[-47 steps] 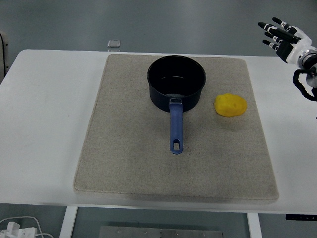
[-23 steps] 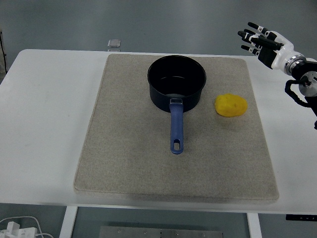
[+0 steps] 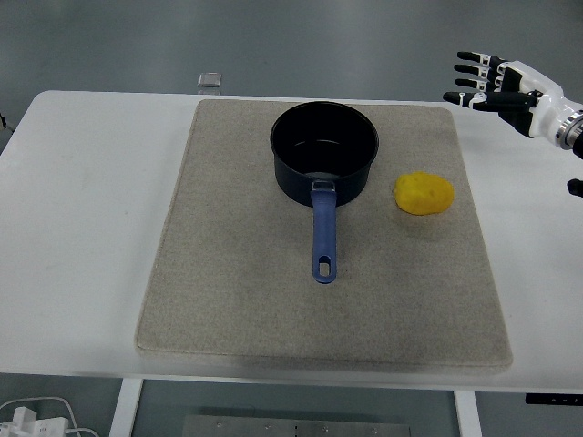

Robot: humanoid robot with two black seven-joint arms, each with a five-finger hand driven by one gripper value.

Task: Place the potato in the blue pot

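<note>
The task stands at its opening step, the reach: the right hand [image 3: 506, 84] hangs in the air at the far right corner of the white surface [image 3: 82, 209], fingers [image 3: 469, 66] spread apart and stretched out flat, gripping nothing, and nothing has been picked up yet. The potato [image 3: 424, 193] lies below and to the left of that hand, well apart from it, nearer the robot's side, on the right part of the beige mat [image 3: 237, 300] that covers most of the surface. Further left of the hand, past the potato, stands the blue pot [image 3: 324, 151], upright and seemingly empty, its dark inside open to the top and its blue handle [image 3: 323, 238] pointing back toward the near edge. Potato and pot sit near each other but do not touch. The next move, as I judge it, calls for the hand to come down and inward until it is over the potato, fingers kept apart to straddle it, then closed around its sides before lifting and carrying it the short way left over the pot's rim. The potato is a bright yellow, rounded, slightly lumpy oval lying on its long side; it looks smooth, so it may roll or slip if pinched off-centre. The left arm does not show.
</note>
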